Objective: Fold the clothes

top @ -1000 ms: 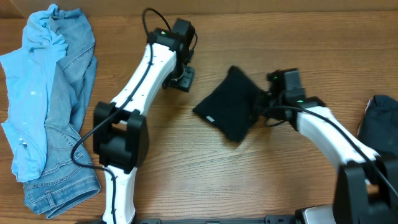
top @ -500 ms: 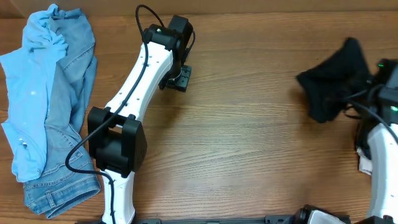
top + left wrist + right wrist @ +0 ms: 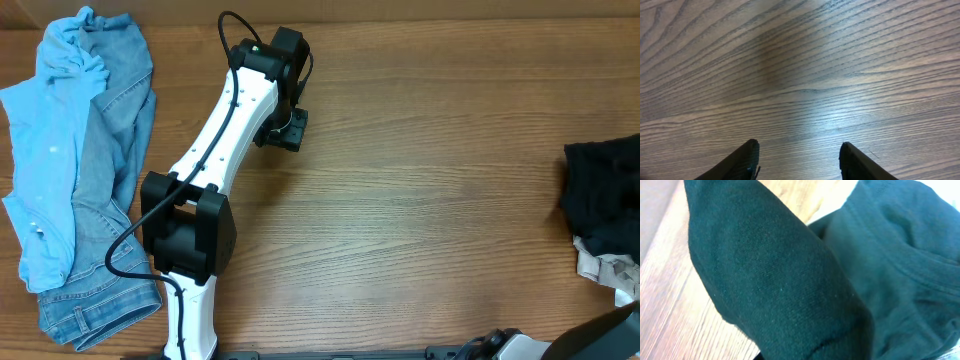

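The black T-shirt is bunched at the table's right edge. In the right wrist view it fills the frame as a folded bundle right in front of the camera and hides my right gripper's fingers, which seem shut on it. My left gripper is open and empty over bare wood in the upper middle, its two fingertips apart. The light blue shirt lies crumpled on the blue denim jeans at the far left.
Another dark garment lies under and behind the held bundle. A pale patterned cloth lies at the right edge below the black shirt. The left arm stretches diagonally across the left half of the wooden table.
My right gripper has carried the black T-shirt from the table's middle to the far right edge and has left the overhead view. The left arm has barely moved.
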Robot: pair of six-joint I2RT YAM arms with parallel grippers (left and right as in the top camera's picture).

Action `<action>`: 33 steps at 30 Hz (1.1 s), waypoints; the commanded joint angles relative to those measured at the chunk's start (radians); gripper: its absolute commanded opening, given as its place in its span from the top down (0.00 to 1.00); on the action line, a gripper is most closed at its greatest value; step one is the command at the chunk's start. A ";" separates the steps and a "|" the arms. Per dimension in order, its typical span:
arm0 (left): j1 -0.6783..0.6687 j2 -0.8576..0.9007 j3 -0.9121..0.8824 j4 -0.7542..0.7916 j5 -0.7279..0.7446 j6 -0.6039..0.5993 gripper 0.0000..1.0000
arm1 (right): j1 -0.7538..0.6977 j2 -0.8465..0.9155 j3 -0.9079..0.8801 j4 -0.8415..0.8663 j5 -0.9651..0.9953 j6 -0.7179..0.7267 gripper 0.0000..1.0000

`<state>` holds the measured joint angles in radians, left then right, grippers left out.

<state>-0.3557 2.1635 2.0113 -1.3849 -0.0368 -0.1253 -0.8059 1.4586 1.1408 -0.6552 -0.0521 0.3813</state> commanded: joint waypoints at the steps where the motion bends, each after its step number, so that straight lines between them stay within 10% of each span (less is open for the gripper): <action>1: -0.006 -0.019 0.012 -0.003 0.015 -0.013 0.45 | -0.061 0.032 0.035 0.007 -0.039 0.019 0.96; 14: -0.006 -0.019 0.012 0.000 0.015 -0.010 0.45 | -0.275 0.064 0.035 0.025 -0.118 0.174 0.94; 18: -0.006 -0.019 0.012 -0.002 0.015 -0.010 0.44 | -0.283 0.118 0.034 0.018 -0.118 0.173 0.51; 23: -0.005 -0.019 0.012 -0.004 0.015 -0.009 0.44 | -0.283 0.142 0.034 0.018 -0.131 0.173 0.29; 33: -0.005 -0.019 0.012 -0.002 0.011 0.002 0.44 | -0.318 0.132 0.045 -0.241 -0.405 0.173 0.08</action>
<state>-0.3557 2.1635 2.0113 -1.3880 -0.0341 -0.1249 -1.0946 1.6001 1.1553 -0.8268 -0.3370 0.5533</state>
